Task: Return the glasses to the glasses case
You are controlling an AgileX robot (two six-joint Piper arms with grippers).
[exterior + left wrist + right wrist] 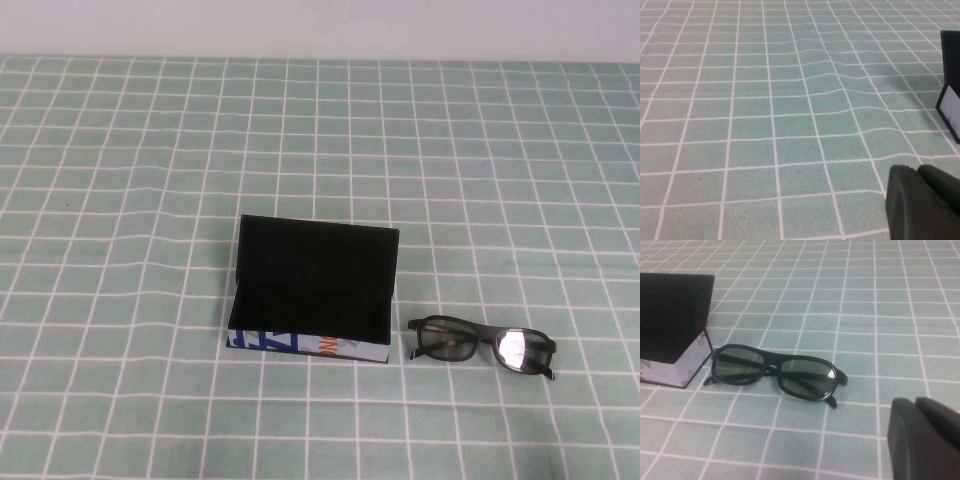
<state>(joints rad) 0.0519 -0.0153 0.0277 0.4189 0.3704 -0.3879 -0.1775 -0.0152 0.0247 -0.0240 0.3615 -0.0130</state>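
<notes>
Lying crosswise right of glasses case (310,296) (lid raised): glasses (480,345).

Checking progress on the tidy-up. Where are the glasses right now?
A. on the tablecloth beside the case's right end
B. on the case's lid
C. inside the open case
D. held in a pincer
A: the glasses lie on the checked tablecloth just right of the open glasses case, with neither pincer on them.

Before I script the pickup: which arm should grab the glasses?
Right. The glasses lie right of the open glasses case, directly before the right gripper; the left gripper sees only the case's edge.
</notes>
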